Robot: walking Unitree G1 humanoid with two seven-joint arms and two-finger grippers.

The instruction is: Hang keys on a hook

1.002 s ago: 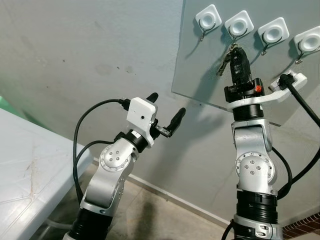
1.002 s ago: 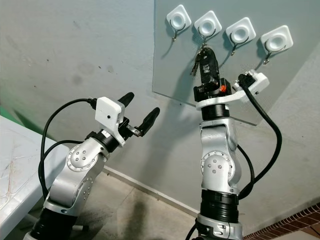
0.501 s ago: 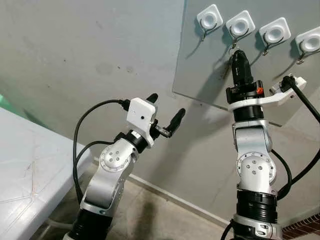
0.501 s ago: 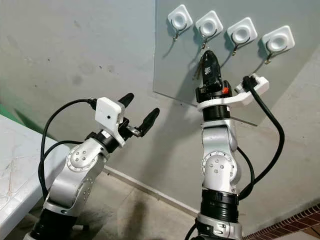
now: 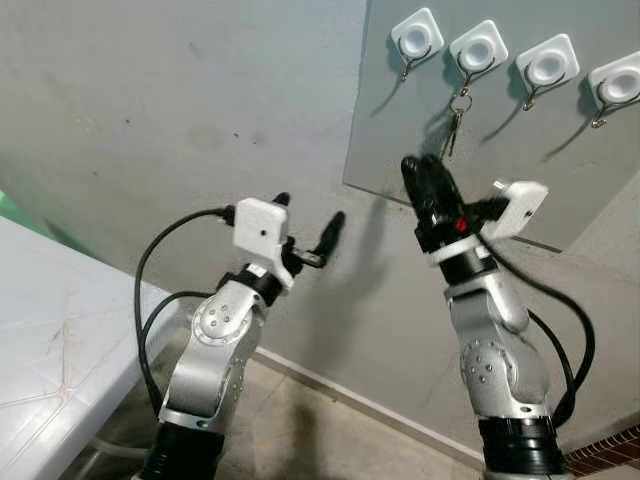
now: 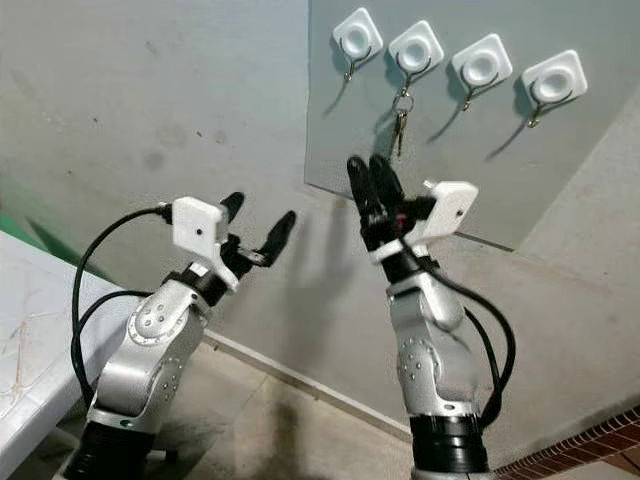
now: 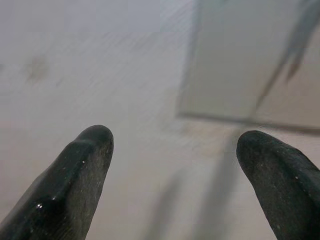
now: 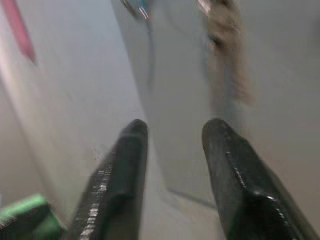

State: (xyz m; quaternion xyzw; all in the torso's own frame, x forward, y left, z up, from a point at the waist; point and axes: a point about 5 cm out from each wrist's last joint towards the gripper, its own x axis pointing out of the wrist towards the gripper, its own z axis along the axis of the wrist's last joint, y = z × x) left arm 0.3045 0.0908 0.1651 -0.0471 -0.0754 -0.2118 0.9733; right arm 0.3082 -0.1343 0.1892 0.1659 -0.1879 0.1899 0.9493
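The keys (image 5: 455,120) hang by their ring from the second hook (image 5: 468,70) in a row of four white-backed hooks on a grey panel (image 5: 400,140) fixed to the wall (image 5: 180,100). They dangle free, with nothing of mine touching them.

My right gripper (image 5: 428,178) sits below the keys, at about 7 o'clock from them and well apart. Its fingers (image 8: 235,175) are narrowly parted with nothing between them, and they point up toward the panel.

My left gripper (image 5: 308,222) is raised at 9 o'clock of the right one, out before the bare wall. Its fingers (image 7: 85,170) are spread wide and hold nothing.

A white table (image 5: 50,340) edge lies at 8 o'clock, low beside my left arm.
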